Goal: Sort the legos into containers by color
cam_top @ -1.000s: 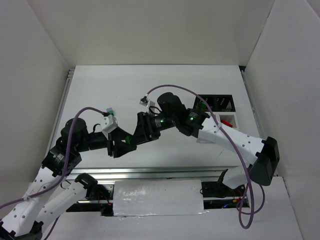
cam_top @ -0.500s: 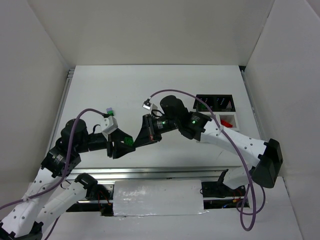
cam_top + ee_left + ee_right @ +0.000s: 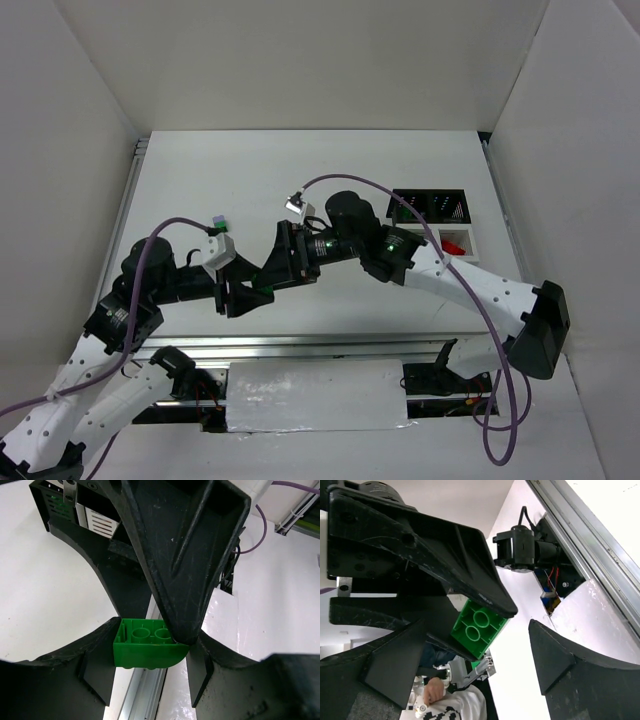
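Note:
A green lego (image 3: pixel 147 650) with a rounded corner hangs above the table, and my left gripper (image 3: pixel 152 647) is shut on it. The right gripper (image 3: pixel 477 626) surrounds this lego (image 3: pixel 477 627) with its jaws wide apart. From above, the left gripper (image 3: pixel 237 292) and right gripper (image 3: pixel 268 278) meet at centre-left and hide the brick. A lavender-on-green lego (image 3: pixel 218 222) lies on the table behind them. The black container (image 3: pixel 430 207) and the white container (image 3: pixel 470 243), which holds a red lego (image 3: pixel 453 243), sit at the right.
An aluminium rail (image 3: pixel 320 345) runs along the near table edge. Purple cables (image 3: pixel 370 182) loop over both arms. White walls close in the table on three sides. A person's hand (image 3: pixel 427 695) shows below the table edge in the right wrist view.
The right gripper's jaws have spread wide around the green lego. The left gripper has kept its hold on the brick and has barely moved.

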Robot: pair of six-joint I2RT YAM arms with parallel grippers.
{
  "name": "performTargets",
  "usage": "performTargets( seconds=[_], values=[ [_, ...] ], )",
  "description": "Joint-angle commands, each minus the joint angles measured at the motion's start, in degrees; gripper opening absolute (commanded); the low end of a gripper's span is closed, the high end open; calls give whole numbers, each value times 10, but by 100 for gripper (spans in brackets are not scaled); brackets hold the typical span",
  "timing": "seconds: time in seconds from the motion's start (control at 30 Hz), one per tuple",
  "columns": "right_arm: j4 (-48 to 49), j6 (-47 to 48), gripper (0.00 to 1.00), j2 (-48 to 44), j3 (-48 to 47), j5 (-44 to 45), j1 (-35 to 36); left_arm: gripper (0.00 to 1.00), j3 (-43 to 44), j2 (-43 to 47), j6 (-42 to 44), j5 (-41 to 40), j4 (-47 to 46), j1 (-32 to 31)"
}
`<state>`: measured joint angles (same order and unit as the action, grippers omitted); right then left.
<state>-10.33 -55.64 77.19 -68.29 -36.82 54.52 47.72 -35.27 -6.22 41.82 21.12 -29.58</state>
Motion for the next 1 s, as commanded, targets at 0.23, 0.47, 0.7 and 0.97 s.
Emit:
performTargets(
  seconds=[0.23, 0.47, 0.7, 0.97],
  values=[
    [-55, 34, 89, 2, -108, 20, 32, 2, -1, -9, 10, -2, -34, 2],
    [-141, 59, 81, 60, -154, 64, 59, 5, -3, -2, 14, -9, -35, 2],
    [-106, 33, 77, 64, -122, 81, 53, 7, -11, 5, 21, 1, -42, 2],
    [-148, 57, 81, 71, -169, 109, 43, 7, -22, 13, 31, 7, -57, 2]
  ],
)
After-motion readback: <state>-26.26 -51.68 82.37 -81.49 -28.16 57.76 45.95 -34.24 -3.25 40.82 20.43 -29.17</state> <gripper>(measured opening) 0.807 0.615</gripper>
